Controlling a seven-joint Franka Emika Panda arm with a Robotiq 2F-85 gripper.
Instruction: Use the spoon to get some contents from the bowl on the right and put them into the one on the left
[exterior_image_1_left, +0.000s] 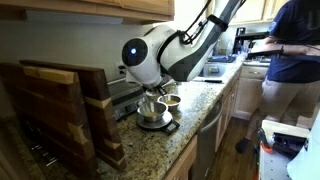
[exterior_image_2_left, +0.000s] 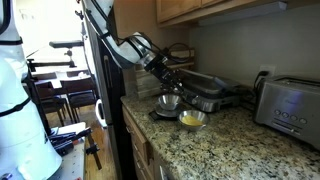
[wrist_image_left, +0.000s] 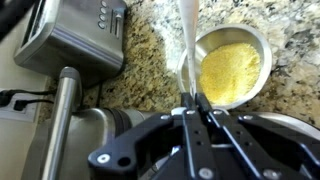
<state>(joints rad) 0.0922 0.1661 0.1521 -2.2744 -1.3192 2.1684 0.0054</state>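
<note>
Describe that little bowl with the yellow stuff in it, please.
The bowl is small, round, shiny metal, standing upright on the speckled granite counter. Fine yellow grain fills most of it. In the wrist view a pale spoon, gripped by the shut gripper, crosses its rim; whether they touch is unclear.

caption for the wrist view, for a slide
Wrist view: gripper shut on the white spoon, beside a metal bowl of yellow contents on the granite counter.

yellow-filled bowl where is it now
In an exterior view the yellow-filled bowl sits on the granite counter beside the other bowl, left of the toaster.
</note>
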